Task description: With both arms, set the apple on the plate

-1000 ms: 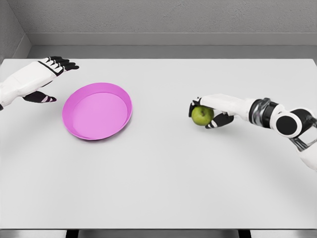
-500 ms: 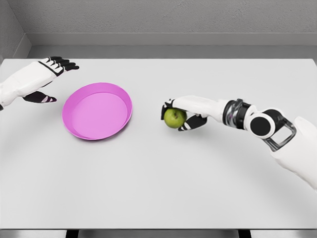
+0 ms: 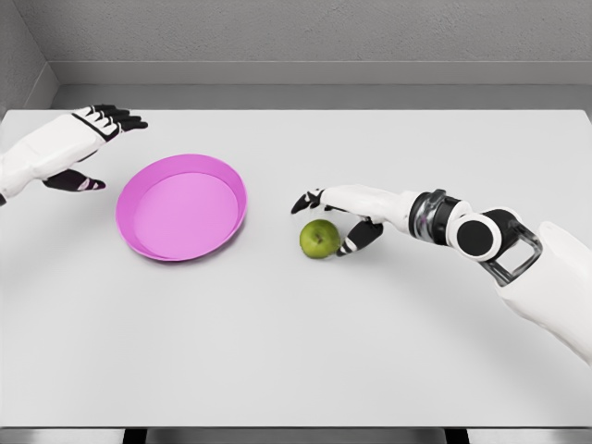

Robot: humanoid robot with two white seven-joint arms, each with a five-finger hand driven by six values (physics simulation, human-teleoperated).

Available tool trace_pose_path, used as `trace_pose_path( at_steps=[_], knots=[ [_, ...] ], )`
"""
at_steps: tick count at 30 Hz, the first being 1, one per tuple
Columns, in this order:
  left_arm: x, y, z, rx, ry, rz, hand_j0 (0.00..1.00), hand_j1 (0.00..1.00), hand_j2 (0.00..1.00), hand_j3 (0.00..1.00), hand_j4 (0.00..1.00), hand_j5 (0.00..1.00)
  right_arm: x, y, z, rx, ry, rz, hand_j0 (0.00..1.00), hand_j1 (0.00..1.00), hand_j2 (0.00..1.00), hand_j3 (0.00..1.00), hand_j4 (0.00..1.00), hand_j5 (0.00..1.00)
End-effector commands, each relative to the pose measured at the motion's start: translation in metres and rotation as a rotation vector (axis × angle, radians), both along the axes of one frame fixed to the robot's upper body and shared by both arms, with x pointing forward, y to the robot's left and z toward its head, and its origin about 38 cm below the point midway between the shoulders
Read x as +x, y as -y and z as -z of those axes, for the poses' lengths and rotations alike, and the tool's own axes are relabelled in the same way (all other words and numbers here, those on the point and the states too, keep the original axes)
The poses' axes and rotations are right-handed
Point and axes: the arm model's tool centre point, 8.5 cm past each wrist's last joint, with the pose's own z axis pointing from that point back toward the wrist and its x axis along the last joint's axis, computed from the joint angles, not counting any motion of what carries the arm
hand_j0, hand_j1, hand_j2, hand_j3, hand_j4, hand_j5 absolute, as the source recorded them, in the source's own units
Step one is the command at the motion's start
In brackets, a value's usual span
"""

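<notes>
A green apple [image 3: 320, 239] rests on the white table [image 3: 296, 324], a short way right of the pink plate [image 3: 182, 207]. My right hand [image 3: 335, 215] hovers just above and behind the apple with its fingers spread, holding nothing. The thumb [image 3: 359, 238] sits beside the apple's right side. My left hand [image 3: 88, 146] floats at the far left, beyond the plate's left rim, fingers extended and open.
A grey wall runs along the table's far edge. The right forearm [image 3: 481, 236] stretches in low over the table from the right edge.
The right hand carried the apple leftward toward the plate, then opened; the apple now sits on the table below the fingers. The left hand has not moved.
</notes>
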Motion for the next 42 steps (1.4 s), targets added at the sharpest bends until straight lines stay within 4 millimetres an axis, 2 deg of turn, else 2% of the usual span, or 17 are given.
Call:
trace_pose_path(
  at_steps=[1,3,5,7,9,10,12,14,16,19,22,24,26,31,33,35,42],
  knots=[
    [0.000,-0.001,-0.001,-0.006,0.001,-0.002,1.00,1.00,1.00,1.00,1.00,1.00,0.000,0.000,-0.001,0.001,-0.002,0.007,1.00,1.00,1.00,1.00,1.00,1.00],
    [0.000,-0.001,-0.001,-0.006,0.002,-0.002,1.00,1.00,1.00,1.00,1.00,1.00,-0.001,-0.001,-0.004,0.004,0.005,0.003,1.00,1.00,1.00,1.00,1.00,1.00],
    [0.000,-0.001,-0.001,-0.005,0.001,-0.002,1.00,1.00,1.00,1.00,1.00,1.00,-0.003,0.007,-0.019,0.004,0.043,-0.001,1.00,1.00,1.00,1.00,1.00,1.00],
    [0.000,-0.001,-0.001,-0.005,0.001,-0.002,1.00,1.00,1.00,1.00,1.00,1.00,0.011,0.076,-0.064,-0.011,0.165,0.116,1.00,1.00,1.00,1.00,1.00,1.00],
    [0.000,0.000,-0.002,-0.004,0.003,-0.001,1.00,1.00,1.00,1.00,1.00,1.00,0.013,0.132,-0.101,-0.021,0.266,0.205,1.00,1.00,1.00,1.00,1.00,1.00],
    [0.001,-0.001,-0.003,0.000,0.005,-0.001,1.00,1.00,1.00,1.00,1.00,1.00,0.009,0.156,-0.111,-0.026,0.298,0.240,1.00,1.00,1.00,1.00,1.00,1.00],
    [0.002,0.001,-0.005,0.013,0.015,0.005,1.00,1.00,1.00,1.00,1.00,1.00,0.002,0.177,-0.125,-0.044,0.346,0.242,1.00,1.00,1.00,1.00,1.00,1.00],
    [-0.003,0.019,-0.011,0.043,0.044,0.066,1.00,1.00,1.00,1.00,1.00,1.00,-0.007,0.194,-0.128,-0.056,0.376,0.226,1.00,1.00,1.00,1.00,1.00,1.00],
    [-0.009,0.041,-0.016,0.060,0.072,0.139,1.00,1.00,1.00,1.00,1.00,1.00,-0.011,0.197,-0.126,-0.063,0.387,0.197,1.00,1.00,1.00,1.00,1.00,1.00],
    [-0.031,0.091,-0.039,0.048,0.130,0.300,1.00,1.00,1.00,1.00,1.00,1.00,-0.016,0.195,-0.118,-0.068,0.382,0.154,1.00,1.00,1.00,1.00,1.00,1.00],
    [-0.047,0.118,-0.049,0.079,0.138,0.394,1.00,1.00,1.00,1.00,1.00,1.00,-0.018,0.195,-0.111,-0.072,0.367,0.152,1.00,1.00,1.00,1.00,1.00,1.00],
    [-0.053,0.128,-0.047,0.096,0.120,0.428,1.00,1.00,1.00,1.00,1.00,1.00,-0.019,0.195,-0.111,-0.072,0.364,0.153,1.00,1.00,1.00,1.00,1.00,1.00],
    [-0.061,0.144,-0.042,0.115,0.101,0.481,1.00,1.00,1.00,1.00,1.00,1.00,-0.022,0.196,-0.098,-0.075,0.327,0.162,1.00,1.00,1.00,1.00,1.00,1.00],
    [-0.061,0.183,-0.037,0.122,0.083,0.584,1.00,1.00,1.00,1.00,1.00,1.00,-0.023,0.199,-0.097,-0.094,0.321,0.161,1.00,1.00,1.00,1.00,1.00,1.00],
    [-0.066,0.191,-0.024,0.158,0.031,0.612,1.00,1.00,1.00,1.00,1.00,1.00,-0.023,0.200,-0.098,-0.097,0.322,0.162,1.00,1.00,1.00,1.00,1.00,1.00],
    [-0.068,0.210,-0.019,0.160,0.009,0.662,1.00,1.00,1.00,1.00,1.00,1.00,-0.023,0.200,-0.099,-0.096,0.326,0.161,1.00,1.00,1.00,1.00,1.00,1.00],
    [-0.072,0.241,-0.003,0.194,-0.049,0.735,1.00,1.00,1.00,1.00,1.00,1.00,-0.022,0.198,-0.100,-0.090,0.330,0.161,1.00,1.00,1.00,1.00,1.00,1.00]
  ],
)
